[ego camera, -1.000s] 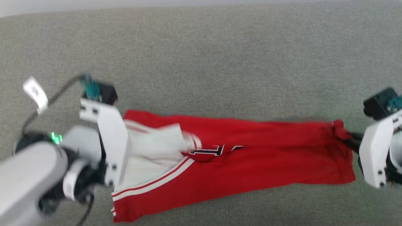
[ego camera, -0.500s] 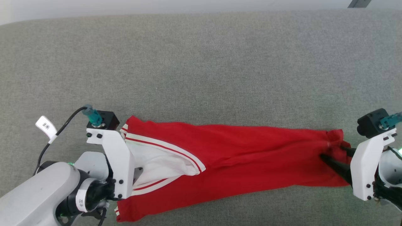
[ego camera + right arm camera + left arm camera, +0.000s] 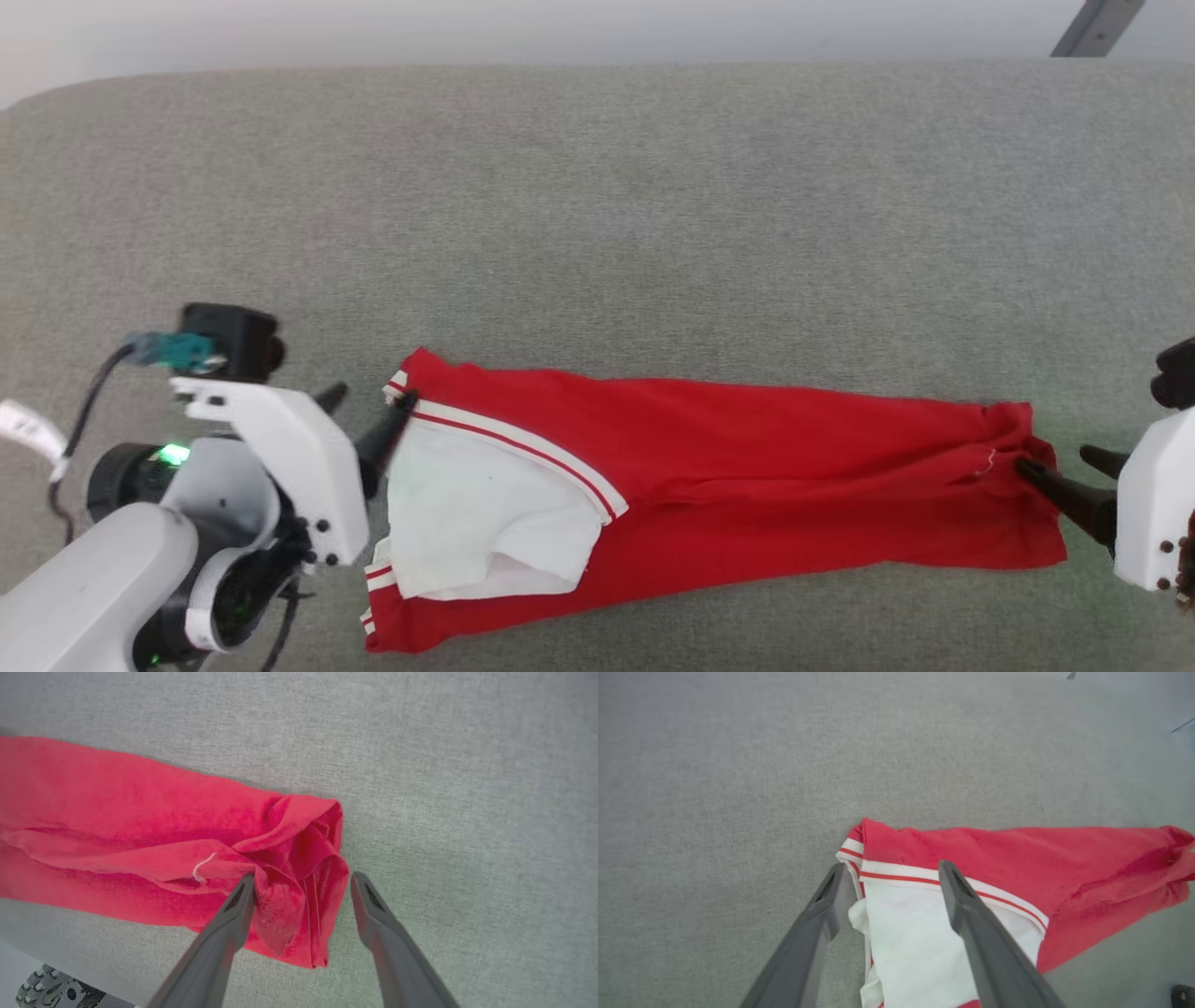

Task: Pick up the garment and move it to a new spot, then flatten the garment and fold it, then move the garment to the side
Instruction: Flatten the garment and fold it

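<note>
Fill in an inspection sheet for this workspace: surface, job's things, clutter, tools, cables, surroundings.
Surface: grey fabric surface, flat, with the garment lying on it.
Job's things: garment, red with a white sleeve and striped trim, laid out as a long strip; its right end is bunched.
Clutter: nothing seen.
Tools: left tool open, fingers astride the striped corner; right tool open, astride the bunched red end.
Cables: black cable with a white tag by the left arm.
Surroundings: pale strip beyond the far edge; dark bar at top right; wheel in the right wrist view.
</note>
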Robot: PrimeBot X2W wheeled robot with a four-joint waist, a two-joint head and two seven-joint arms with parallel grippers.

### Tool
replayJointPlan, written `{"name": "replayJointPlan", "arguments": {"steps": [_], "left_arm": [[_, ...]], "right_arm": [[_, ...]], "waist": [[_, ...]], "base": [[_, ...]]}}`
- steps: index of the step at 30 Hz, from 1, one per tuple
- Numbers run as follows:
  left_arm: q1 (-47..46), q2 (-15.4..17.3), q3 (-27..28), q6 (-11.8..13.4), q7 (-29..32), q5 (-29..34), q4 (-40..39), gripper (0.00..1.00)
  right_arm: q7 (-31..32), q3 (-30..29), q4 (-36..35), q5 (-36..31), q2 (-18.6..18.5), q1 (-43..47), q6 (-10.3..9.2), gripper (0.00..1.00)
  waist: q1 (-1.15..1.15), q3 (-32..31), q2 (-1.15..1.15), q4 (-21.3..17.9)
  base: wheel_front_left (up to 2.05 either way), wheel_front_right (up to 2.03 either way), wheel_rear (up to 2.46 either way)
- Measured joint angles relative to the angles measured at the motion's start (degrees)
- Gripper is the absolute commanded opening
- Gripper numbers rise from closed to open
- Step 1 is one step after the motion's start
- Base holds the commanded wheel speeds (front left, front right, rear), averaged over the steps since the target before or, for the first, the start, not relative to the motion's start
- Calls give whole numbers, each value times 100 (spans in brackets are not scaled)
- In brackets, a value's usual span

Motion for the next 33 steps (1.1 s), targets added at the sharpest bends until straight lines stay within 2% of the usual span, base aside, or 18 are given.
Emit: {"name": "replayJointPlan", "arguments": {"steps": [8,16,17,19,23,25,29,33], "left_arm": [[532,-133,531,-450,-1752,220,408,100],[1088,-358,886,-873,-3337,365,1022,100],[1137,-378,945,-923,-3512,392,1106,100],[1249,-453,1062,-991,-3719,422,1268,100],[1516,-697,1467,-1211,-3862,695,1494,100],[1646,-962,1895,-1382,-3877,857,1493,100],[2069,-1503,2816,-1762,-3884,1559,1438,100],[2488,-2052,3513,-2260,-3884,2185,1423,100]], "right_arm": [[201,-54,646,254,146,-82,0,100],[220,478,1373,606,159,-480,0,100],[234,559,1429,661,146,-511,-1,50],[288,706,1479,805,62,-575,-2,0],[285,869,1500,1144,43,-598,-1,0],[264,895,1494,1290,-21,-597,-1,0],[134,833,1356,1691,8,-590,-1,0],[22,650,1319,1816,-218,-560,-1,0]], "waist": [[0,45,0,181],[0,96,0,388],[0,97,0,418],[0,94,0,473],[0,83,0,553],[0,76,0,588],[0,36,0,620],[0,-23,0,614]], "base": [[0,0,0],[0,0,0],[0,0,0],[0,0,0],[0,0,0],[0,0,0],[0,0,0],[0,0,0]]}}
